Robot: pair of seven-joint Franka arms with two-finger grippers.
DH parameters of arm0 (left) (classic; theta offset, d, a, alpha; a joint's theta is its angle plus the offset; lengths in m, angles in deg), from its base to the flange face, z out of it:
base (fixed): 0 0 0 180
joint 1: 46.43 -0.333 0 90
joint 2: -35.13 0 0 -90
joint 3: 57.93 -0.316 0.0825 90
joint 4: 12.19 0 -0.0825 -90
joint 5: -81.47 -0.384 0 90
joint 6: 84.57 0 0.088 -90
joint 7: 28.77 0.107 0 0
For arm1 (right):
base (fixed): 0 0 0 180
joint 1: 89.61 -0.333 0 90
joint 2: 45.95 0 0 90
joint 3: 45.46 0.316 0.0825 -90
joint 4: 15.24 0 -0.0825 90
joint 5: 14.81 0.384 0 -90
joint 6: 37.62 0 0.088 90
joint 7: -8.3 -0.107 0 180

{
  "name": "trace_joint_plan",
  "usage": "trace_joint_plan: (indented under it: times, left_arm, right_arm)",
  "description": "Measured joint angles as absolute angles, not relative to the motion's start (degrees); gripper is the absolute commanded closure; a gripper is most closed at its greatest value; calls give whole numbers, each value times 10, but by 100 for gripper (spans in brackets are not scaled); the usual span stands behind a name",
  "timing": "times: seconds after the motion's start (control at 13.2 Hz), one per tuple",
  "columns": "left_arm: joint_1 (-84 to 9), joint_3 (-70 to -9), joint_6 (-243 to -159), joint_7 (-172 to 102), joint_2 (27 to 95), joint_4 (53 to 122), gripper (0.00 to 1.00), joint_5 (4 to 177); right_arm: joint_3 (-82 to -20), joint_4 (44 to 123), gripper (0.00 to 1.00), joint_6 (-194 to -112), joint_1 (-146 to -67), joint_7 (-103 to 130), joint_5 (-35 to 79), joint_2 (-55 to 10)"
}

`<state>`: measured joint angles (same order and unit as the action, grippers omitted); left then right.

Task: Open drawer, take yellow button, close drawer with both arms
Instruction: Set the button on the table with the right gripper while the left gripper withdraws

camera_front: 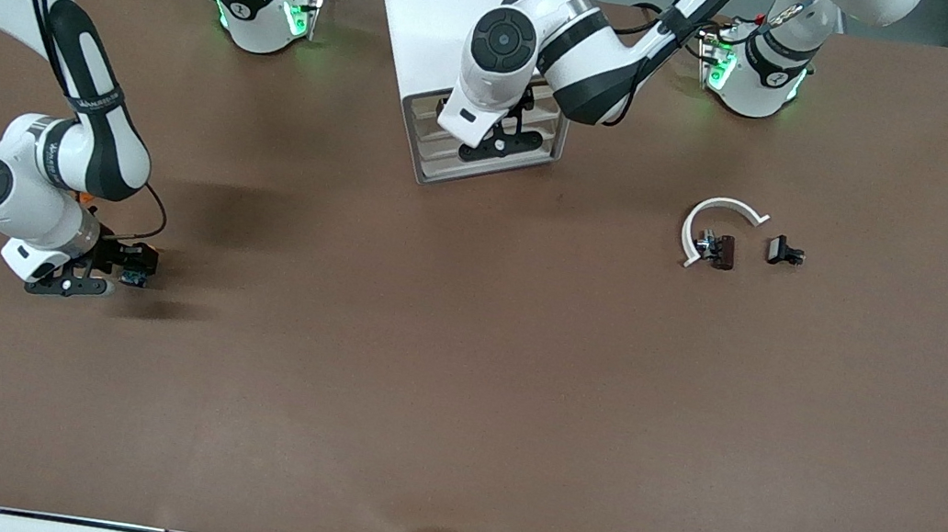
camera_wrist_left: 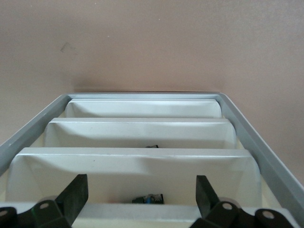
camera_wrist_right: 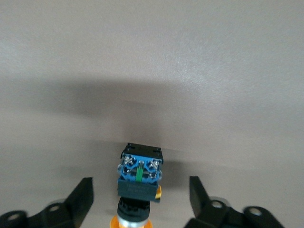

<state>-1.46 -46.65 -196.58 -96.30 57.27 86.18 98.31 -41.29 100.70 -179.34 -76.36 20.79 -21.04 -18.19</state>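
Right gripper (camera_wrist_right: pixel 139 194) spread open around button (camera_wrist_right: pixel 138 176) on table (camera_front: pixel 422 370), left gripper (camera_wrist_left: pixel 141 198) open at cabinet (camera_front: pixel 454 13) drawers

Button (camera_wrist_right: pixel 138 183) — blue base, black body, orange cap — on brown table (camera_front: pixel 456 393).

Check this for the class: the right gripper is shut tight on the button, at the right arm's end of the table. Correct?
Not quite. The right gripper is open; its fingers stand apart from the button, as the right wrist view shows. The rest holds.
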Motion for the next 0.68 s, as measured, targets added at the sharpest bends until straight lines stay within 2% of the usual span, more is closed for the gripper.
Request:
trace_joint_plan:
  times: [0.15,0.68]
  left_arm:
    - [-40,-471,-1964,-965,571,841,0,976]
    - [-228,-474,-1956,-955,566,765,0,842]
  right_arm:
    - [-410,999,0,-1759,-766,205,-210,-204]
    - [-401,990,0,-1635,-793,139,-210,-294]
